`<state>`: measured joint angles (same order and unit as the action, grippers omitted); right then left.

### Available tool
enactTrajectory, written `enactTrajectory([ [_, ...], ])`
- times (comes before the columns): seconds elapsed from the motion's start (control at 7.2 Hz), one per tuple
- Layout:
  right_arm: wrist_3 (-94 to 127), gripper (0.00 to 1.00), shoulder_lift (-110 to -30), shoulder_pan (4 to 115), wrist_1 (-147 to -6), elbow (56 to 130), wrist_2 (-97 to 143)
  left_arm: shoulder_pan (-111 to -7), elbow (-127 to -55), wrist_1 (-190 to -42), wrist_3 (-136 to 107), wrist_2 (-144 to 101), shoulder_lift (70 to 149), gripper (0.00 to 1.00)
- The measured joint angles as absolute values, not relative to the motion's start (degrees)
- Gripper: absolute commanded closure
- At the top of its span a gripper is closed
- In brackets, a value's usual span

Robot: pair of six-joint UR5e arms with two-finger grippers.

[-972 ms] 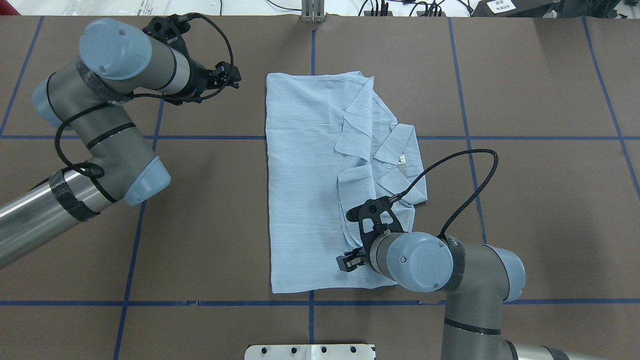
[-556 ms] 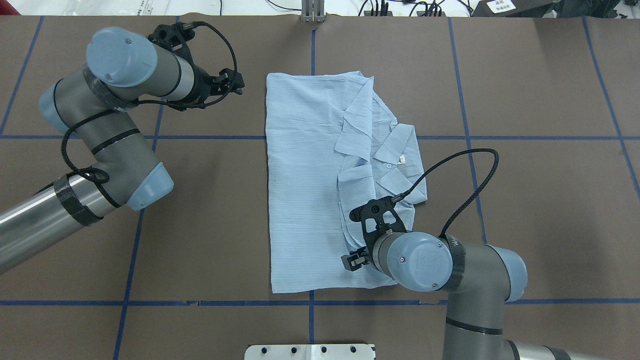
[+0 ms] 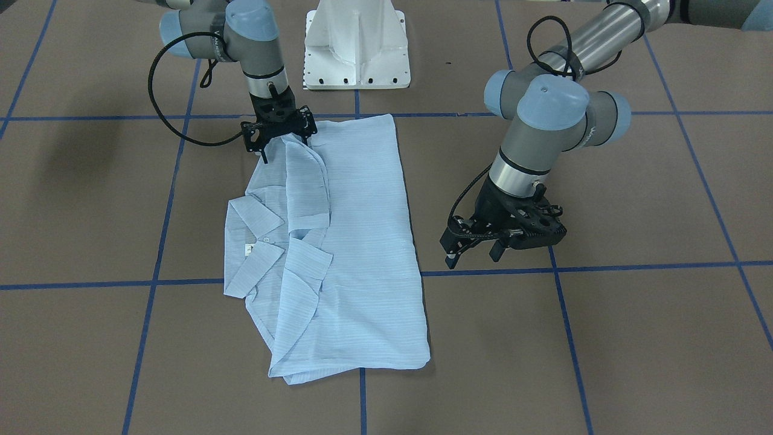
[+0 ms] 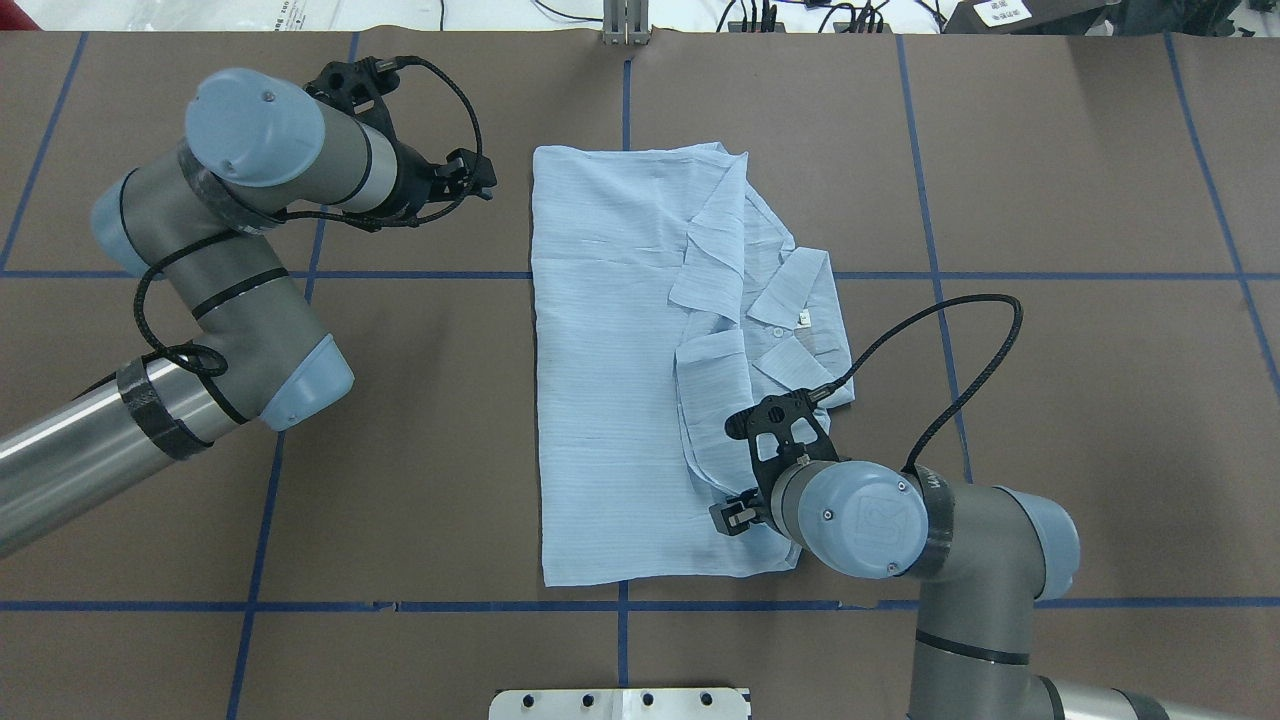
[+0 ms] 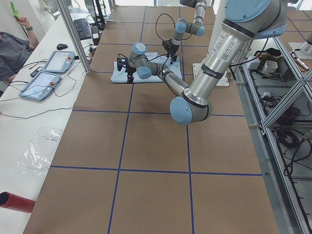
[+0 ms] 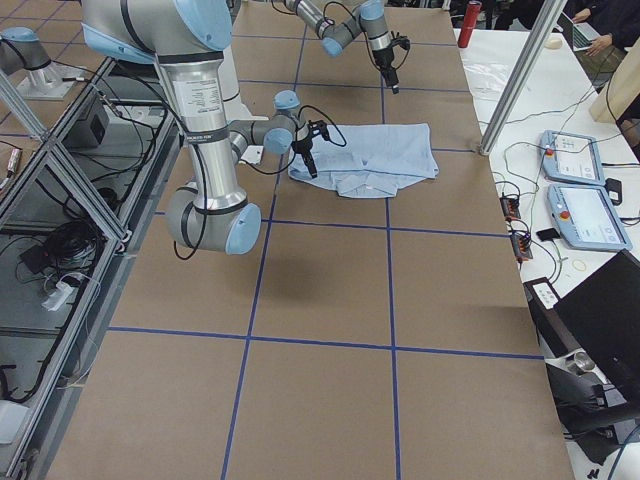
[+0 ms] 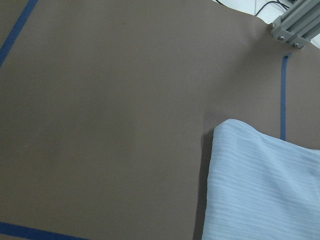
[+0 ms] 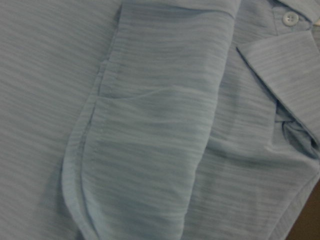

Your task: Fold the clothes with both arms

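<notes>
the right tool (image 3: pixel 285 145), fingers spread, hung over the folded sleeve (image 4: pixel 712 405) at the near right corner of the shirt (image 4: pixel 610 350). the left tool (image 3: pixel 472 257), also spread, sat off the cloth beside its far left corner, so the right arm (image 4: pixel 1000 540) was nearer. the shirt lay mid-table (image 4: pixel 1050 400), long axis running away from the robot, collar (image 4: pixel 790 290) rightward. its white neck label (image 4: pixel 803 319) was too small to read.

Count on the worktop (image 4: pixel 1050 400): 1 shirt (image 4: pixel 620 400), 2 arms (left arm (image 4: pixel 240 290), right arm (image 4: pixel 960 540)), 2 grippers (left gripper (image 3: pixel 473 257), right gripper (image 3: pixel 285 150)), 1 white pedestal base (image 3: pixel 356 48), off to the side 2 teach pendants (image 6: pixel 573 155) (image 6: pixel 590 215), 1 red tube (image 5: pixel 14 202).
</notes>
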<state>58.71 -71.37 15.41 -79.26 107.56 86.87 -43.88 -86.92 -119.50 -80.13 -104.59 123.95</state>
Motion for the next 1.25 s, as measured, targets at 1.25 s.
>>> enactTrajectory([
  [1.25, 58.9, 0.0, -81.2, 18.9, -79.2, 118.4, 86.4, -42.8, -86.8, -120.2, -81.2, -104.6, 124.7, 0.0],
])
